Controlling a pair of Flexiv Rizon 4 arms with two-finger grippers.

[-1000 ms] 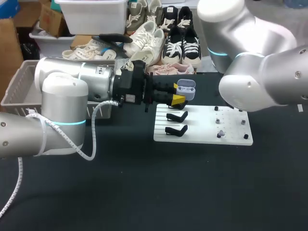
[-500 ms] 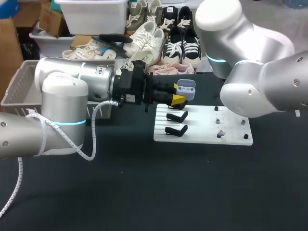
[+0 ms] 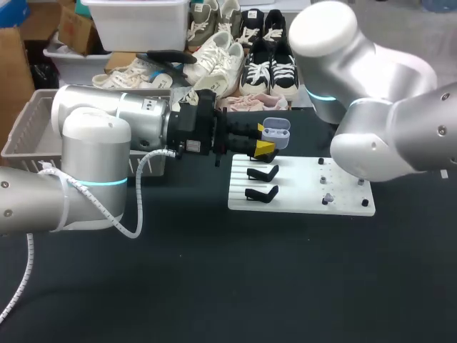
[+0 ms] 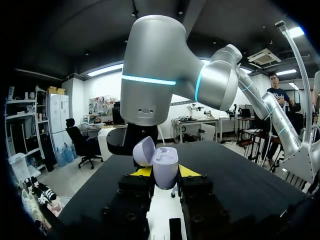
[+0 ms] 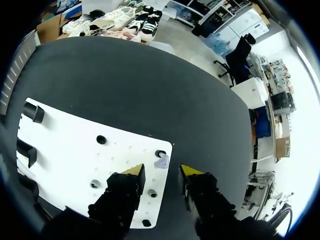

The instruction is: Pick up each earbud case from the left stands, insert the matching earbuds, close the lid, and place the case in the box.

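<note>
My left gripper point(image 3: 265, 143) comes in from the left and is shut on a lavender earbud case point(image 3: 275, 133), held above the far left corner of the white board point(image 3: 300, 187). In the left wrist view the case point(image 4: 165, 169) stands upright between the yellow tips with its lid point(image 4: 143, 150) flipped open. My right gripper point(image 5: 162, 171) hangs over the board's right part point(image 5: 75, 145), fingers apart. A small lavender earbud point(image 5: 161, 162) sits on a peg just ahead of and between them, untouched. In the head view my right arm point(image 3: 385, 114) hides its own gripper.
Three bare black stands point(image 3: 263, 173) point(image 3: 262, 193) remain on the board's left side. Small pegs and an earbud point(image 3: 328, 197) dot its right side. A grey basket point(image 3: 28, 139) sits at the table's far left. Shoes line the far edge.
My right arm's upper links have dipped a little over the board. The left arm and the case it holds have not moved.
</note>
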